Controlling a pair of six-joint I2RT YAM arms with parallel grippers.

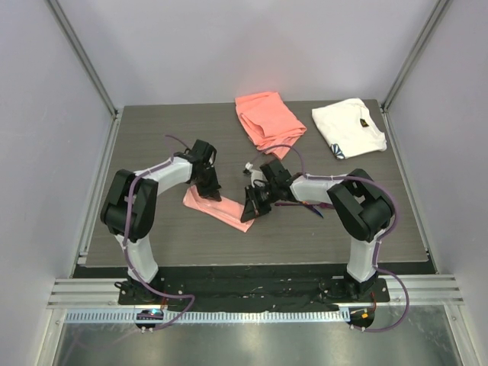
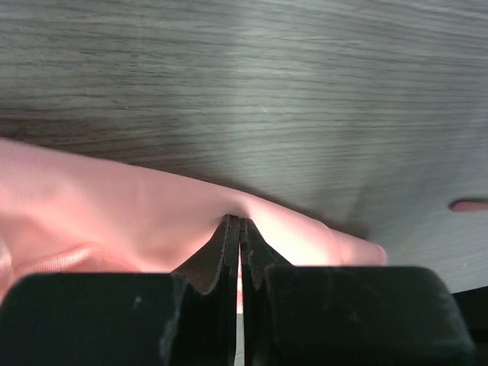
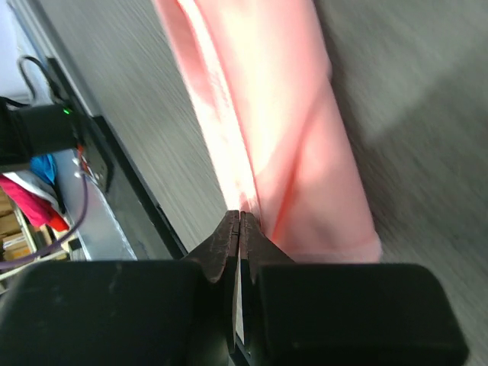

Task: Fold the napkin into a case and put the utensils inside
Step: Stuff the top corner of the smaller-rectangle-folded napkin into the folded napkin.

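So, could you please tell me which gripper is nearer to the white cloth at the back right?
Right. The right gripper is at the napkin's end nearer the white cloth; the left gripper is over the middle.

I have both grippers closed at the napkin point(image 1: 221, 206); glossy pale pink, it is lying folded into a narrow strip, slanting toward the near right.

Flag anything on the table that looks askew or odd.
The coral cloth at the back is bunched unevenly, its layers splayed. The napkin lies slanted, under the left fingers and right fingers. Nothing looks spilled or damaged.
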